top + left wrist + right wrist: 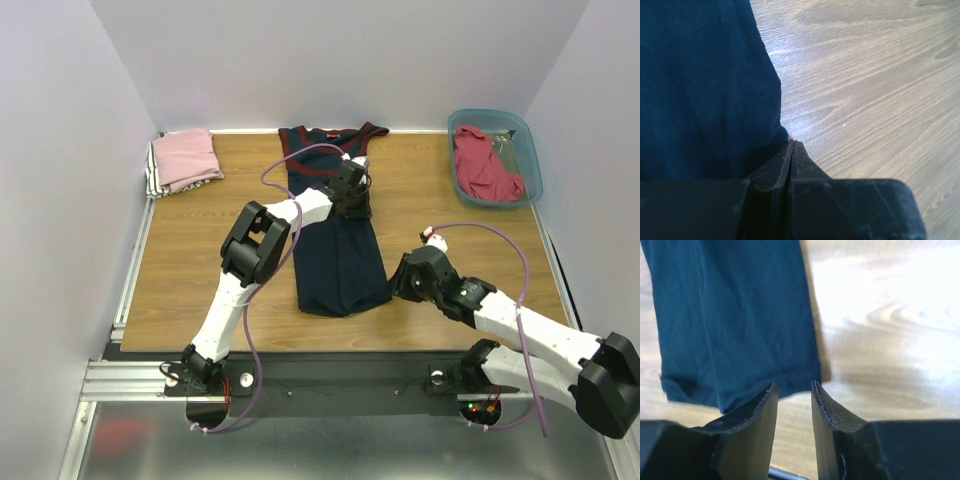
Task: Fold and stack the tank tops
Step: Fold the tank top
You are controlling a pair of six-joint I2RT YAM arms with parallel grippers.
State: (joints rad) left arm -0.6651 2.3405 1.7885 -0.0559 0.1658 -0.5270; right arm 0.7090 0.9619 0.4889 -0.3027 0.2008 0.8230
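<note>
The jersey (pixel 335 255) lies lengthwise on the bench (pixel 200 250), soft, light and likely to sag, so best pinched at a hem corner, where the right pincer (pixel 792 385) hovers slightly parted; the left pincer (pixel 792 143) is closed at its side edge.

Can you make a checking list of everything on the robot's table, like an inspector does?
Surface: wooden table, bare wood showing.
Job's things: navy top laid long in the middle; pink top folded, far left, on striped cloth; red top crumpled in the bin.
Clutter: bin, teal, far right.
Hands: left hand shut at the navy top's right edge; right hand open, by its near hem.
Cables: purple cables loop off both arms; the left one hangs over the navy top.
Surroundings: white walls; metal rail in front.
</note>
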